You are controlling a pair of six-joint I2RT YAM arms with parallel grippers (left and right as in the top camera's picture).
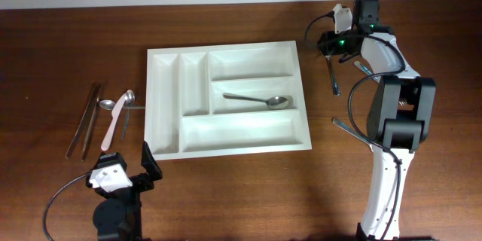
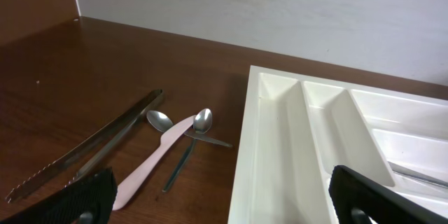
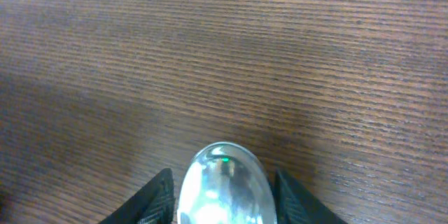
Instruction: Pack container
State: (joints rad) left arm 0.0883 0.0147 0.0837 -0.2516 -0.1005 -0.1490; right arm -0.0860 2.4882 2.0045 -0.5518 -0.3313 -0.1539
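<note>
The white container [image 1: 248, 60] lies mid-table, with one metal spoon [image 1: 260, 100] in its middle wide compartment. The container's back left part fills the right of the left wrist view. My right gripper [image 1: 331, 45] is at the far right of the table, low over the wood. Its fingers [image 3: 155, 199] are closing around the shiny bowl of a spoon [image 3: 224, 185], whose handle [image 1: 334, 75] trails toward the front. My left gripper [image 2: 224, 203] hangs open at the container's front left corner, with nothing between its fingers.
Left of the container lie metal tongs [image 1: 83, 120], a pink knife [image 1: 114, 124] and two spoons [image 1: 109, 105] [image 1: 129, 98]. More cutlery [image 1: 361, 68] [image 1: 354, 132] lies on the right beside the right arm [image 1: 399, 113].
</note>
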